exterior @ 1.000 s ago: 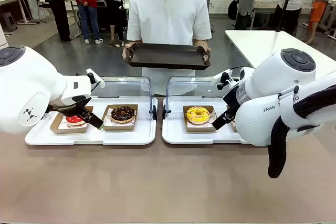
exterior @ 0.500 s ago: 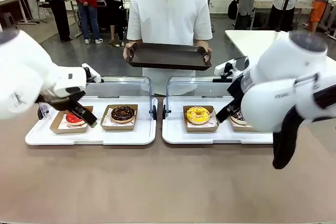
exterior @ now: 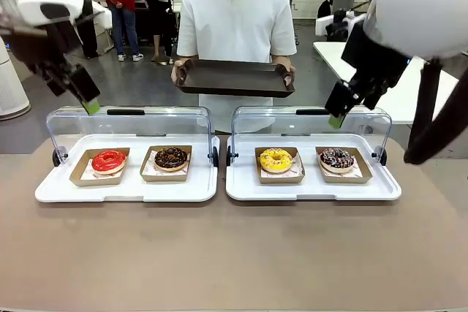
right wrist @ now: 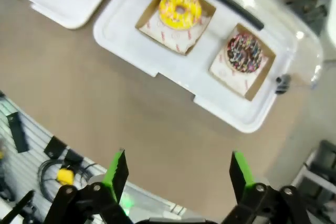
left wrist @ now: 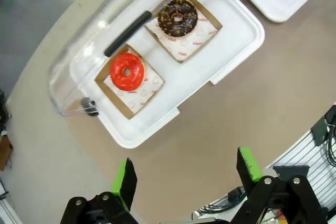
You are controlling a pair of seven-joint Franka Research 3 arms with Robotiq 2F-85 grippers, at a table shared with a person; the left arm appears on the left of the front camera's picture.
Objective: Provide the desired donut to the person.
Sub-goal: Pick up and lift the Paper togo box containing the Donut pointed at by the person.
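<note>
**Operator:** Where is the item to be delivered?

**Technician:** Four candidates lie on the tabletop (exterior: pixel 234 253), each in its own brown card tray (exterior: pixel 77 178). The left white case (exterior: pixel 124 193) holds the red donut (exterior: pixel 108 160) and the chocolate donut (exterior: pixel 171 156). The right white case (exterior: pixel 314 193) holds the yellow donut (exterior: pixel 276 158) and the sprinkled donut (exterior: pixel 337 158). The clear lids (exterior: pixel 168 123) stand tipped back. Which donut the person (exterior: pixel 235 20) wants cannot be told. Both of their hands hold a dark tray (exterior: pixel 234 78) beyond the cases.

**Operator:** Handling properties?

**Technician:** Judged light, soft and easily dented. The glaze would likely smear and stick to the pads. Recommended hold: the upright wall of the card tray, not the donut itself. The card looks thin and may flex, so close gently and keep it level.

**Operator:** Arm pose?

**Technician:** The left pincer (left wrist: pixel 186 169) hangs high above the left case, looking down on it, with its fingers spread wide and nothing between them. The right pincer (right wrist: pixel 178 167) is posed likewise over the right case, released and empty. Either one needs a long descent before contact.
</note>
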